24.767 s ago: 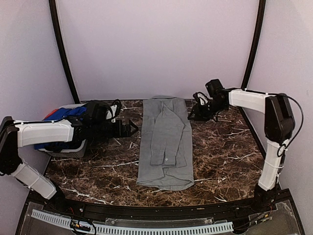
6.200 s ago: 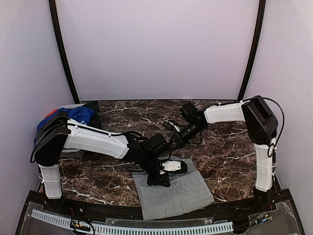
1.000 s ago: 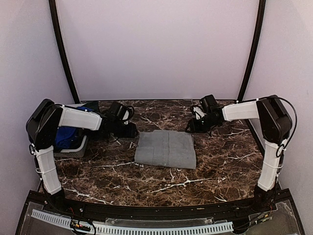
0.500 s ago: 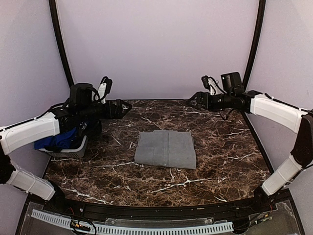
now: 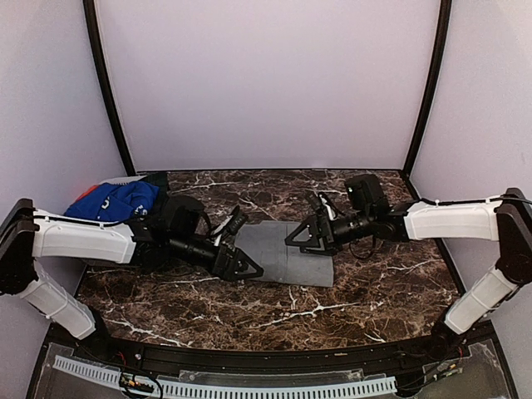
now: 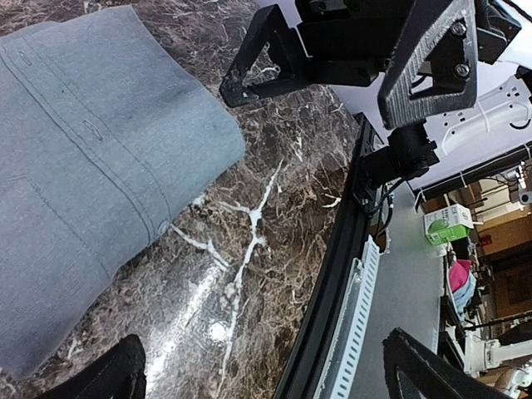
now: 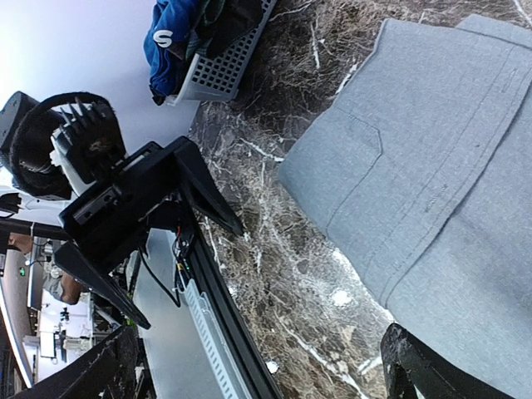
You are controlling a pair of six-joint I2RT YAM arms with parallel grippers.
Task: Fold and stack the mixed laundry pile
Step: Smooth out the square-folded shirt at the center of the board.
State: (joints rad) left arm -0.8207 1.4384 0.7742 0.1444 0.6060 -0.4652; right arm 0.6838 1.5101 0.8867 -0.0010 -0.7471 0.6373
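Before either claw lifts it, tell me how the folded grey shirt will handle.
Probably floppy: the folded grey shirt lies flat in soft layers, so a one-edge pinch would likely let it sag and unfold. Likely light, being thin cloth. It may slide readily on the glossy marble table if pushed.

Even light, sharp pics, glare on table (image 6: 218,331).
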